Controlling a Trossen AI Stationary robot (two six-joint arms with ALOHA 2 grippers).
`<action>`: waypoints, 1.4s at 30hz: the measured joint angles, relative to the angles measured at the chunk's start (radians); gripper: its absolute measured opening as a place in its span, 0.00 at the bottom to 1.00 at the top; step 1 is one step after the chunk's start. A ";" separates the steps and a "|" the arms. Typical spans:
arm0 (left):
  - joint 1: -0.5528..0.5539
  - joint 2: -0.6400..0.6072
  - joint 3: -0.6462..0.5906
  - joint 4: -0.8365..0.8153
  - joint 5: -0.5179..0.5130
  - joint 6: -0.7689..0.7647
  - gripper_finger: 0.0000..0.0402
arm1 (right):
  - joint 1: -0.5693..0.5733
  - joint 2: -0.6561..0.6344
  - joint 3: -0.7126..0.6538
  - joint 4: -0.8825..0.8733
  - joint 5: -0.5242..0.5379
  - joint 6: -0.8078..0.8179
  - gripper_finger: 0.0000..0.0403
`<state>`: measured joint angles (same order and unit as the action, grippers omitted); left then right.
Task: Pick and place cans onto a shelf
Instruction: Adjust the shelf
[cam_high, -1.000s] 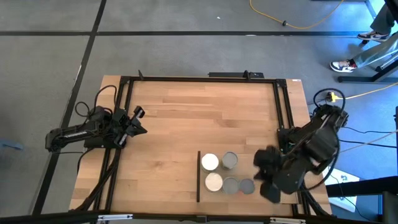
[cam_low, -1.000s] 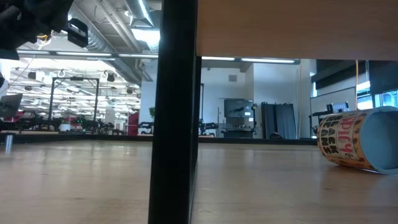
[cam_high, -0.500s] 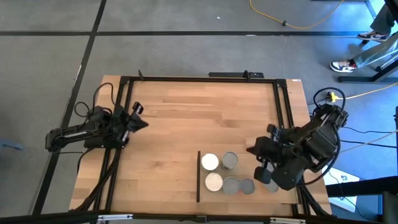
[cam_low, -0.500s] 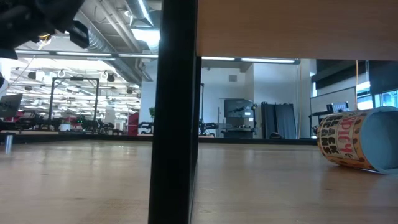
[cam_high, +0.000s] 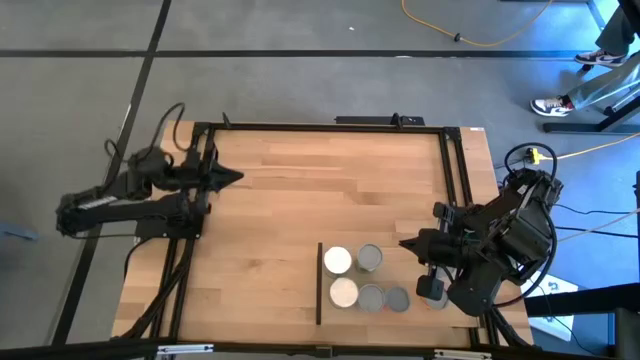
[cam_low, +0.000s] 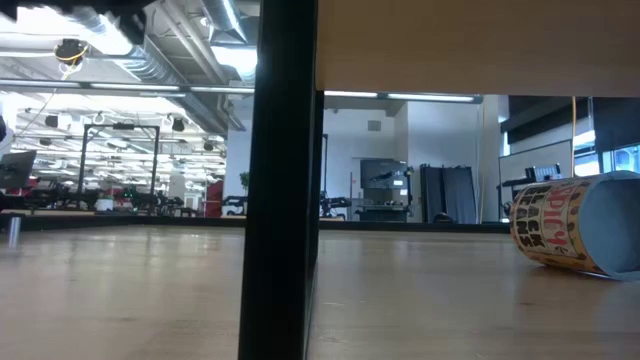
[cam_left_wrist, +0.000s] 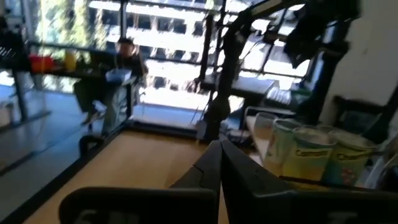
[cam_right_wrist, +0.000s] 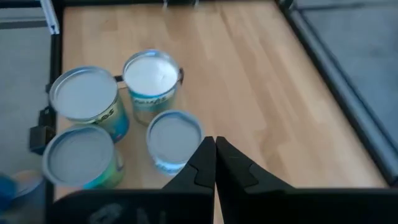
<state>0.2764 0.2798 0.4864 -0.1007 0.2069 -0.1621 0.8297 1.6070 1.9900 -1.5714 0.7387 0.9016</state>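
Shut tip to tip on nothing at the right gripper, poised over the right side of the tabletop, just right of the can group and pointing left towards it. Confirmed in the right wrist view by fingers pressed together above bare wood, with four upright cans just beyond. Immediately left of the gripper, on the shelf at the near-right part of the tabletop: five cans standing in a tight cluster beside the dark strip, two white-topped and three grey-topped. Just right of the cluster, partly under the right arm: what looks like a sixth can, off the group. In the low view, an orange-labelled can lying on its side; not that same one, but another. Farther out, at the far-left edge of the tabletop: left gripper, likewise closed and empty, well apart from every can. Judged nearly complete: five placed together, a sixth beside them, apparently one more left to pick up, stand upright and set with the rest.
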 joint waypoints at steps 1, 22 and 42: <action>0.000 0.053 0.053 -0.047 -0.023 0.007 0.00 | 0.003 0.000 0.000 0.000 0.018 -0.010 0.01; 0.165 1.086 0.930 -0.538 0.337 0.159 0.00 | -0.098 -0.067 -0.001 0.001 0.096 0.081 0.01; 0.121 1.225 1.121 -0.792 0.390 0.236 0.00 | -0.486 -0.065 -0.001 0.000 -0.273 0.038 0.01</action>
<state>0.3976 1.5047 1.6077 -0.8926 0.5972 0.0735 0.3435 1.5417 1.9888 -1.5719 0.4659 0.9393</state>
